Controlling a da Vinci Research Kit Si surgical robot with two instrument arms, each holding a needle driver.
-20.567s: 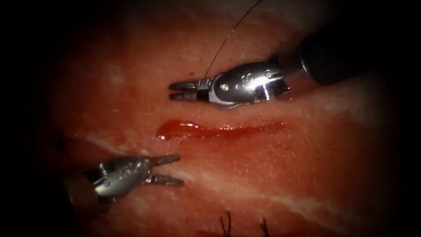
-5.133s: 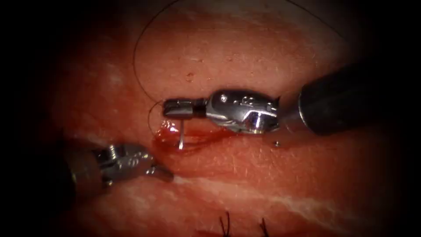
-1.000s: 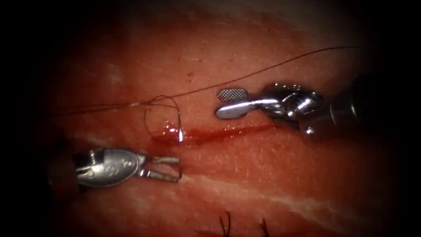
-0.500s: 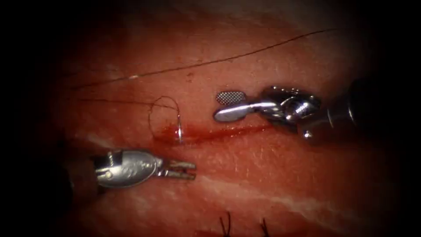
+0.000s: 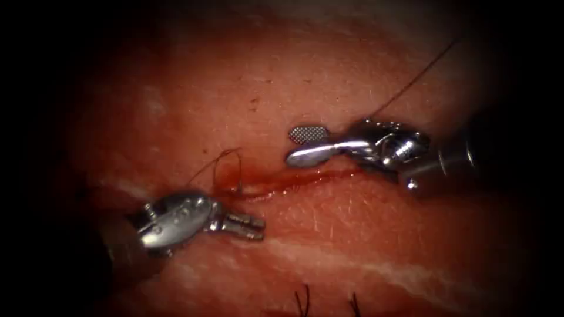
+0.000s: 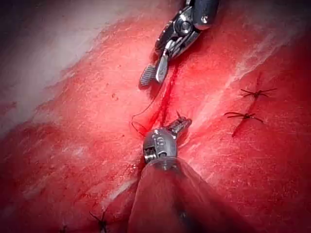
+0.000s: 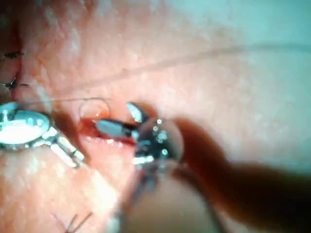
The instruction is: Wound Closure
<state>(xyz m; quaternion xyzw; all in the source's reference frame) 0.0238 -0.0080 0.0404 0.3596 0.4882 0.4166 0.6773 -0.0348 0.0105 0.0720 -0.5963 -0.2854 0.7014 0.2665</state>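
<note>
the left tool [image 5: 249, 223] has its jaws slightly parted, holding nothing, just below the needle [image 5: 239, 176] standing in the cut's [image 5: 305, 178] left end. the right tool [image 5: 305, 145] gapes wide, empty; thread [image 5: 411, 82] trails past it.

A: Right tool [image 7: 124, 119]?
B: Jaws parted over the red cut [image 7: 104, 138], holding nothing.
A: Left tool [image 7: 68, 151]?
B: Beside the cut, with a thread [image 7: 95, 100] loop arching between them.
</note>
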